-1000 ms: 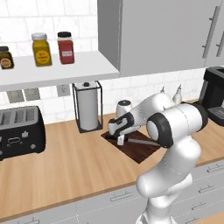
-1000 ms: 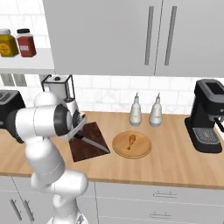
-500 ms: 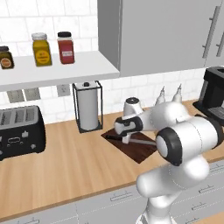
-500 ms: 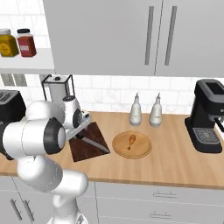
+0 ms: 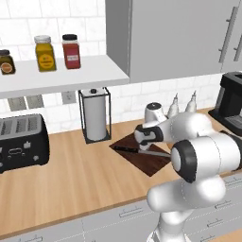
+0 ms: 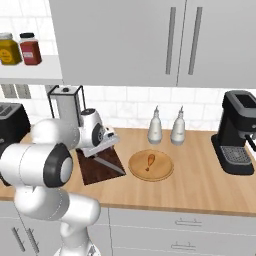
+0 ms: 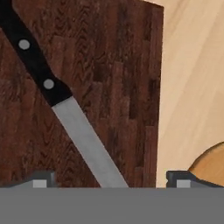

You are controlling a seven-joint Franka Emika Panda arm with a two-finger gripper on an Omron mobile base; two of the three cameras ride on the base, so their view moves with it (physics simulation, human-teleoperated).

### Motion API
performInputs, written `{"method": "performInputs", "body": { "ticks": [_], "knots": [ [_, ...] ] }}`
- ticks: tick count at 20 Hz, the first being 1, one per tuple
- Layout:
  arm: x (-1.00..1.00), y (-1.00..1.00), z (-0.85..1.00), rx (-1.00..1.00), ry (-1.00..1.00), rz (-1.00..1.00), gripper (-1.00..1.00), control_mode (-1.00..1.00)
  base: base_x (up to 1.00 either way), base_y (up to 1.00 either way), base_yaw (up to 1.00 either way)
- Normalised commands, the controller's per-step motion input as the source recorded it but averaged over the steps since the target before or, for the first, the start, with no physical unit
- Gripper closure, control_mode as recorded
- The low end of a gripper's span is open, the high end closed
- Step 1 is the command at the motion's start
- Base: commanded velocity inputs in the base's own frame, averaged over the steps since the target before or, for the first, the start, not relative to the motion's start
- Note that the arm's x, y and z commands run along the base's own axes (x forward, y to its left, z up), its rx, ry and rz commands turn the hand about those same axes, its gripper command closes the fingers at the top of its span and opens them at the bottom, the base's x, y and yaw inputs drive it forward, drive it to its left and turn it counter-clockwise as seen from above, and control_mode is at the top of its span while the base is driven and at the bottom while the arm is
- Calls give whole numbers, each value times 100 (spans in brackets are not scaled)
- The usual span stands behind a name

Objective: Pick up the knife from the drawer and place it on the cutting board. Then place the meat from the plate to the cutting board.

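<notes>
Knife: a slim knife point(image 7: 57, 100) is seen lying flat on the cutting board, free of the gripper; a long black handle with two pale rivets and a narrow, matte silver-grey blade are shown in the hand view.
Cutting board: a thin rectangular board point(image 7: 118, 74) of dark brown wood with a herringbone-like grain is laid on the desk, skewed to its edge; it is also seen from the left base view point(image 5: 151, 163) and the right base view point(image 6: 97, 170).
Gripper: the gripper point(image 7: 111, 180) is held low over the board with its two fingers spread wide, the blade passing between them untouched; nothing is pinched.
Meat: a small brown drumstick-shaped piece point(image 6: 150, 161) is left on the plate, apart from the board.
Plate: a round, flat, light wooden plate point(image 6: 165, 172) is set just beside the board.
Desk: a smooth, pale wood-grain desk point(image 5: 71, 179) is carried on light grey drawer fronts with thin bar handles.
Room: a white tiled wall, flat grey upper cabinets and a white shelf point(image 5: 61, 78) with three spice jars are seen.
Other things: a black toaster point(image 5: 21, 144), a paper towel roll in a black wire stand point(image 5: 95, 116), two pale bottles point(image 6: 167, 127) and a black coffee machine point(image 6: 239, 132) are stood along the wall.
</notes>
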Motion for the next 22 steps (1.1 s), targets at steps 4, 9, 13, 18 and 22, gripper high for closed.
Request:
{"method": "performInputs", "body": {
  "ticks": [4,9,13,18,22],
  "knots": [
    [-10,-67,10,5,-5,-37,-100,-100,0,0,0],
    [-16,-68,15,14,0,-30,-100,-100,0,0,0],
    [-4,-69,16,17,0,-22,-100,-100,0,0,0],
    [0,-55,2,7,0,-11,-100,-100,0,0,0],
    [5,-49,0,3,0,-5,-100,-100,0,0,0]
  ]
}}
